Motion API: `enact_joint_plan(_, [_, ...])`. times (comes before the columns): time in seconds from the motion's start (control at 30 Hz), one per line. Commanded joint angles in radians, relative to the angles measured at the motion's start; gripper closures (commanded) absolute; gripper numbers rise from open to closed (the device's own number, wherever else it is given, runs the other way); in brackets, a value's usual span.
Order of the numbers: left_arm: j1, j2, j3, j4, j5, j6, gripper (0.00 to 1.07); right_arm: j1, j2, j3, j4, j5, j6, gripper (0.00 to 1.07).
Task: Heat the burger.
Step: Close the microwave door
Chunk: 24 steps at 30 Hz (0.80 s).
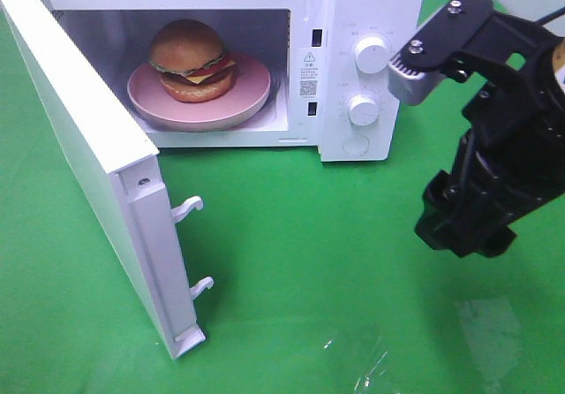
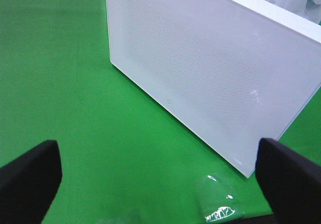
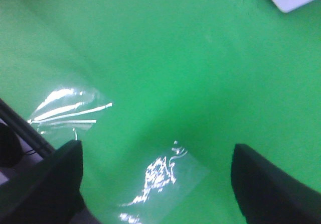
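Golden-brown and layered, the burger (image 1: 190,58) sits on its pink plate (image 1: 256,94) inside the microwave (image 1: 371,23), so loading looks done. Left to do, as I judge it: shut the door (image 1: 79,147), which stands swung wide, then turn a knob (image 1: 369,56) on the microwave's front. My left pincer (image 2: 160,179) is spread wide and empty, facing the door's outer side. My right pincer (image 3: 160,184), also spread and empty, hangs over the green bench (image 1: 353,279) in front of the microwave's knobs.
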Motion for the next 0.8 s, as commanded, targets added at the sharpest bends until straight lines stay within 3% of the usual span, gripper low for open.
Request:
enact_joint_plan(0.03, [-0.002,-0.004,0.003,0.001,-0.018,-0.002,0.1,0.002,-0.057,0.005,0.004,0.128,0.081,0.31])
enact_joint_plan(0.67, [-0.002,-0.004,0.003,0.001,-0.018,-0.002,0.1,-0.003,-0.396,0.005,0.0,0.293,0.226,0.31])
enact_joint_plan(0.77, [-0.002,-0.004,0.003,0.001,-0.018,-0.002,0.1,-0.041,-0.436,0.005,0.0,0.293,0.235,0.31])
enact_joint_plan(0.8, [-0.002,-0.004,0.003,0.001,-0.018,-0.002,0.1,-0.096,-0.464,0.009,0.0,0.292,0.226,0.31])
